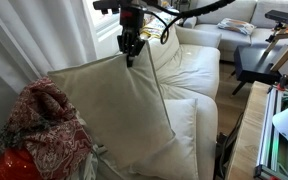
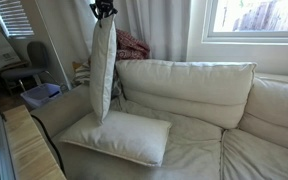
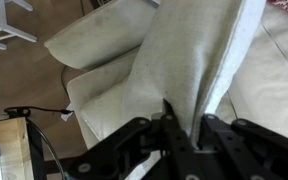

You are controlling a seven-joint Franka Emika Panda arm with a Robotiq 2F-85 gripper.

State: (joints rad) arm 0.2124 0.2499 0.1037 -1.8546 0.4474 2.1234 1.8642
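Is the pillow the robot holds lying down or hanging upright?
Hanging upright: the jaws pinch the pillow by its top, and it dangles over a cushion lying flat.

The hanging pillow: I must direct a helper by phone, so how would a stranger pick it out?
Find the cream sofa under the window and go to its end by the red patterned blanket. There the hanging pillow dangles upright, pinched at its top by the gripper, while the flat pillow lies on the seat below it.
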